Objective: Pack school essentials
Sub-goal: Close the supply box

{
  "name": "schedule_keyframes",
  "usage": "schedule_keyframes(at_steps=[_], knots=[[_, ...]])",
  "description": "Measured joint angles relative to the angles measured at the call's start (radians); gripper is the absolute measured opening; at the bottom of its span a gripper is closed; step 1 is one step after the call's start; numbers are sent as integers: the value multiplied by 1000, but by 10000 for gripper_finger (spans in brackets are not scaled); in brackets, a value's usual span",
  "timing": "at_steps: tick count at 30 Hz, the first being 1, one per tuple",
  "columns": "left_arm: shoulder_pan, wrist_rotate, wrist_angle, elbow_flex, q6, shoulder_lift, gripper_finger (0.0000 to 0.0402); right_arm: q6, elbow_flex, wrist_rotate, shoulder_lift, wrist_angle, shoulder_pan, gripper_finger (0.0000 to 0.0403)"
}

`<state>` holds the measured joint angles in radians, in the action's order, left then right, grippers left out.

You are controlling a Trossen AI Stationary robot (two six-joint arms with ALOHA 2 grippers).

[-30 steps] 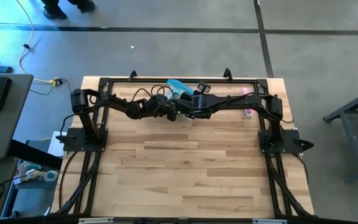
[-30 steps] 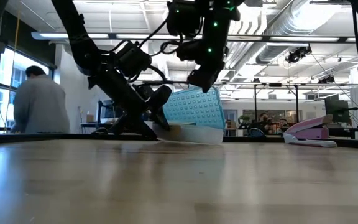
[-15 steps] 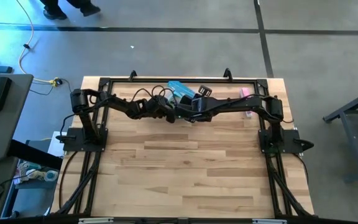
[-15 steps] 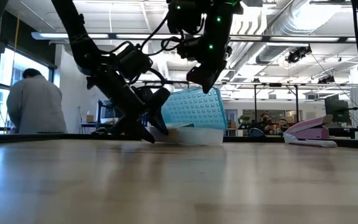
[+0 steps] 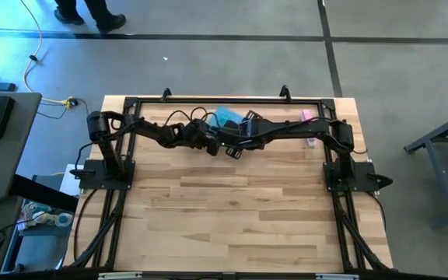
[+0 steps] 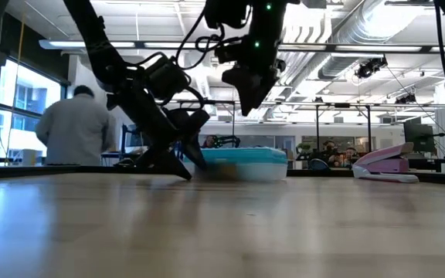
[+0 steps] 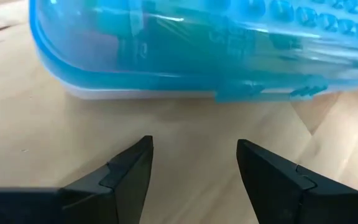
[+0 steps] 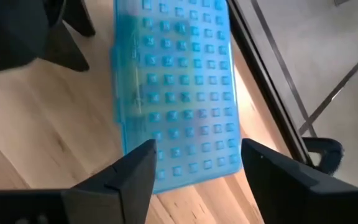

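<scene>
A clear plastic box with a blue studded lid [image 8: 176, 93] lies shut and flat on the table at the far middle [image 5: 225, 117] [image 6: 242, 164]. Through its wall [image 7: 197, 50] only dim teal shapes show, so the school essentials cannot be made out. My left gripper [image 7: 194, 155] stands open low over the wood just short of the box's long side, beside the box's end in the low view [image 6: 191, 158]. Above the box my right gripper [image 8: 197, 155] [image 6: 246, 96] hangs open, pointing down at the lid, clear of it.
A pink oblong stapler-like thing [image 6: 385, 164] lies at the far right [image 5: 308, 117]. The black frame rail [image 8: 272, 93] runs along the far edge just behind the box. Bare wood [image 5: 232, 210] spreads toward the near edge. A person [image 6: 76, 131] stands in the room behind.
The blue lid, which stood propped up at a slant under my right gripper, has dropped flat onto the box. My right gripper has let go of the lid's edge and turned. My left gripper has tipped slightly but stays in place.
</scene>
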<state>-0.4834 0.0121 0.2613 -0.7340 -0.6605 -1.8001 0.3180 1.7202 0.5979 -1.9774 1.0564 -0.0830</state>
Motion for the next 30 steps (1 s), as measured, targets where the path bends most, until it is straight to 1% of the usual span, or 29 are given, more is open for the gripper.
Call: schedule_keyframes(at_steps=[6, 8, 12, 15, 19, 23, 26, 30], knots=[[-1, -125, -78, -2, 32, 21, 222, 28, 79, -28, 0, 119, -19, 226], [2, -149, -136, -1, 55, 46, 216, 49, 113, -34, 0, 177, -36, 226], [5, -172, -302, 5, 129, 126, 197, 76, 193, -48, 0, 277, -75, 226], [5, -163, -416, 6, 200, 201, 185, 78, 245, -53, 2, 319, -106, 226], [-13, -86, -519, 6, 298, 302, 171, 95, 279, -54, 2, 367, -146, 226], [-68, -34, -522, 6, 371, 393, 154, 141, 275, -29, 2, 454, -182, 226], [-130, -30, -509, 6, 435, 443, 135, 192, 240, -20, 4, 498, -208, 226], [-223, -34, -493, 6, 514, 471, 111, 254, 163, -29, 8, 515, -233, 226]])
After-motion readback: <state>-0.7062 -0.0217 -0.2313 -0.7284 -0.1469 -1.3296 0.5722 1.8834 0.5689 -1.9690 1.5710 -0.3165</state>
